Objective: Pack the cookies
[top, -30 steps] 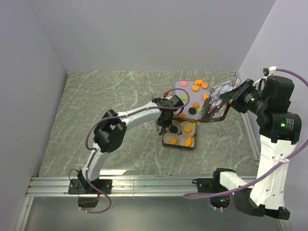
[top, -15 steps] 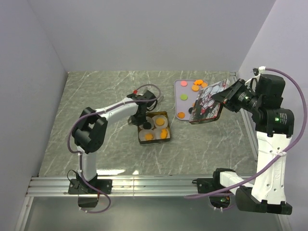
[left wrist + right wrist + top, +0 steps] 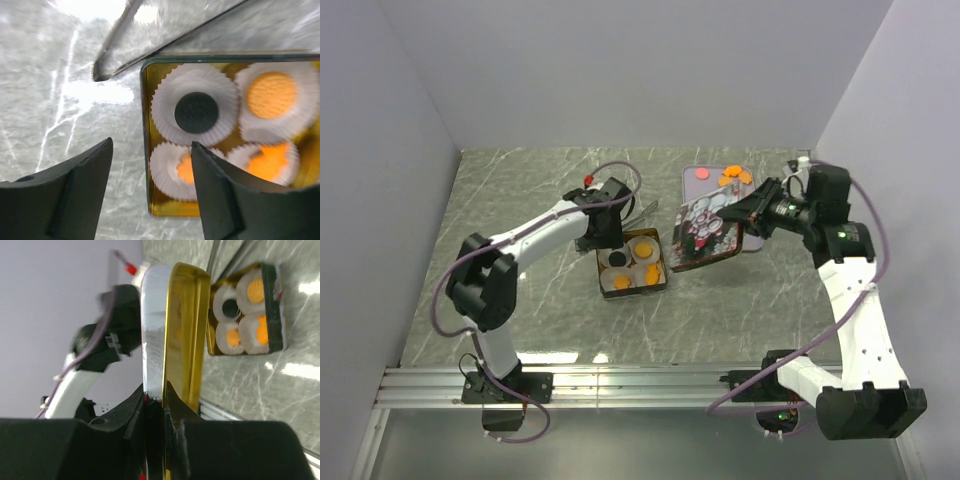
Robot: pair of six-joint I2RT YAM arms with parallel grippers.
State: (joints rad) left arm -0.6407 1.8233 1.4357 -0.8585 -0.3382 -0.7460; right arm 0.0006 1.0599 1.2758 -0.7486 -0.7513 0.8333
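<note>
Item: tin (image 3: 165,206), open, lying near the middle of the surface (image 3: 510,200), a little toward its near edge. Contents: four white cups (image 3: 165,100), each with one of the cookies (image 3: 196,112) in it, one black and three orange. More cookies lie loose on a tray (image 3: 698,178) by the far right corner. Tongs (image 3: 117,50) lie on the surface just beyond the tin's far left corner. Left hand (image 3: 151,146): fingers apart, holding nothing, low over the tin's left wall, one finger outside it and one above the cups. Right hand (image 3: 156,400): clamped on one edge of the lid (image 3: 703,225), which hangs tilted in the air just right of the tin, patterned face up, not touching it. Step in hand, as judged: closing the filled tin. Next move calls for the left hand to draw clear and the lid to be levelled, squared to the rim and lowered evenly.
</note>
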